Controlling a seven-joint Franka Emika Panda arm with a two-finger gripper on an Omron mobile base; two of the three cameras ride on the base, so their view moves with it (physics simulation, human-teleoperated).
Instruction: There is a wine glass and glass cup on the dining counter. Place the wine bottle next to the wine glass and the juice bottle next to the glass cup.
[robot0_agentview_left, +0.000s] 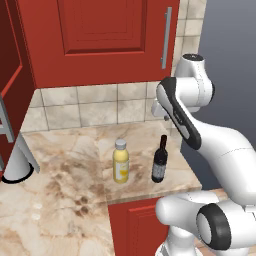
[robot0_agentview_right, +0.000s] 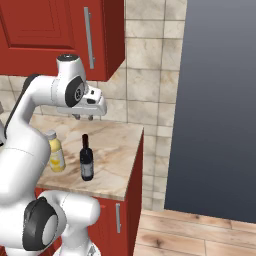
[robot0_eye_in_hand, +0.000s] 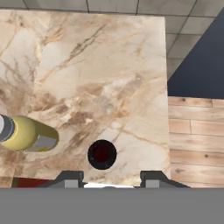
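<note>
We see the marbled beige-brown counter (robot0_agentview_left: 65, 170) spreading across the lower left of the left base view, with red cabinet doors (robot0_agentview_left: 100, 35) filling the top and a band of pale wall tiles (robot0_agentview_left: 90, 107) between them. In the right base view the same counter (robot0_agentview_right: 115, 150) sits at middle left, a flat dark grey panel (robot0_agentview_right: 220, 100) takes up the right side, and a strip of wooden floor (robot0_agentview_right: 200, 235) runs along the lower right.

Next in size, the gripper (robot0_agentview_right: 83, 117) hangs in the upper left of the right base view, above the counter and higher than both bottles, touching neither. In the hand view its two dark fingertips (robot0_eye_in_hand: 70, 178) rise at the bottom edge, set apart with nothing between them, so we read the jaws as released and holding nothing.

The juice bottle (robot0_agentview_left: 120, 161) stands upright near the centre of the left base view, pale yellow under a light cap. In the hand view it (robot0_eye_in_hand: 26, 133) lies at the lower left.

The wine bottle (robot0_agentview_left: 160, 160) stands upright just right of the juice bottle, near the counter's front corner, the two near each other but apart. From the hand view we look straight down on its dark round top (robot0_eye_in_hand: 102, 154), at bottom centre, just above the gap between the fingertips.
</note>
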